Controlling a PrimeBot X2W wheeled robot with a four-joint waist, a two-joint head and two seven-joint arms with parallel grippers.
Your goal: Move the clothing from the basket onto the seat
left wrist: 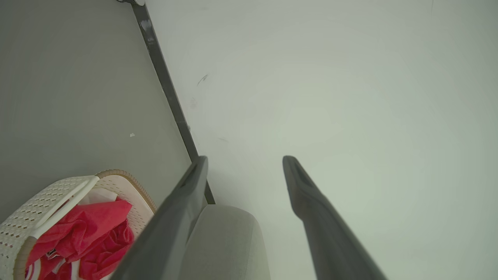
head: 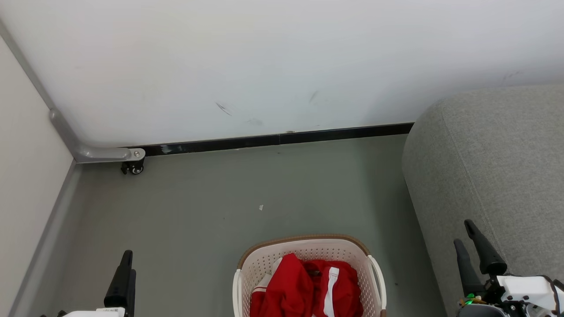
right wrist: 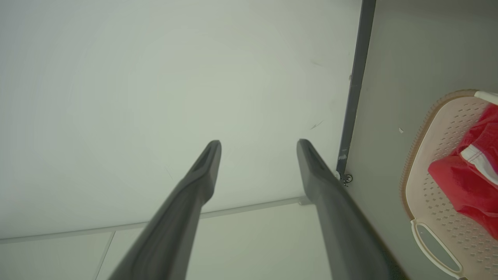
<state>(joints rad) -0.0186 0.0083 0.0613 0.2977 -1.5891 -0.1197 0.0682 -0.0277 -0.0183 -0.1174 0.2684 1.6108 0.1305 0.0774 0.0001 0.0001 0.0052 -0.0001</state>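
Grey-green floor (head: 198, 211). Basket (head: 304, 238) stands on it, between the jaws of the left gripper (head: 127, 256) and of the right gripper (head: 462, 232). Seat (head: 484, 154) sits on it, beside and beyond the right jaws. Small white scrap (head: 261, 207) and black caster (head: 133, 167) lie farther ahead.

Red clothing (head: 304, 286) in basket (head: 264, 259)

Bare floor (head: 264, 189) lies open ahead of the left pincer (left wrist: 245, 160); the basket (head: 304, 240) sits between both pincers; the seat (head: 493, 154) bulks just beside the right pincer (head: 463, 233); the wall (head: 282, 66) closes off beyond.
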